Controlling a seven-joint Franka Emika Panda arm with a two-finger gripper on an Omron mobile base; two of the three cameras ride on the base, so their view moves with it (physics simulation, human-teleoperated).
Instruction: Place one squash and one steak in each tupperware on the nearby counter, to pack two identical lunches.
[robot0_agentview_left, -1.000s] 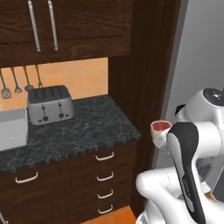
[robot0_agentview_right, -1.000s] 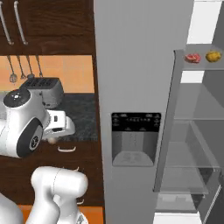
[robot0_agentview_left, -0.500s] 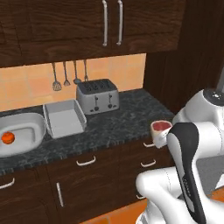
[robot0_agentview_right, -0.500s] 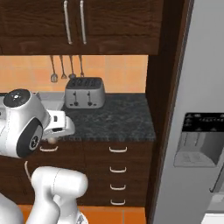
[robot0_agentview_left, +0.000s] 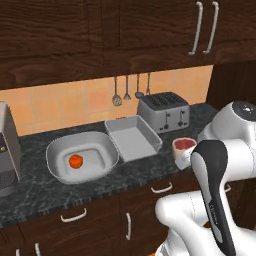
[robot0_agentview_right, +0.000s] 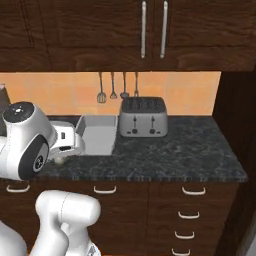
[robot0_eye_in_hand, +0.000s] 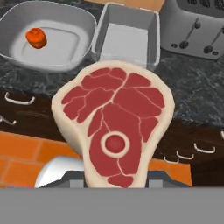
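1. Since half a second ago the base has driven on leftward along the kitchen, so both base views have slid: the toaster (robot0_agentview_left: 163, 111) now sits right of centre in the left base view, and both containers show whole on the counter (robot0_agentview_left: 125, 172). The refrigerator door that stood at the right edge of the right base view is gone from it. The steak is at the hand as before.
2. That counter, dark speckled stone, runs across over brown drawers with curved silver handles.
3. On it, the wide tupperware (robot0_agentview_left: 102, 145) with rounded corners lies left of the smaller rectangular tupperware (robot0_agentview_left: 142, 147); the two stand just beside each other, the rectangular one's long axis running back towards the wall.
4. One steak (robot0_eye_in_hand: 114, 120) is clamped in the gripper (robot0_agentview_left: 184, 150), held in the air at the counter's front edge, near the rectangular container. In the hand view its broad red face meets the camera, long axis running up from the fingers, wide lobed end away from them, narrow end with the round bone mark near them.
5. One orange-red squash (robot0_agentview_left: 75, 161) sits inside the wide tupperware, left of its middle.
6. No writing can be read on the toaster or containers.
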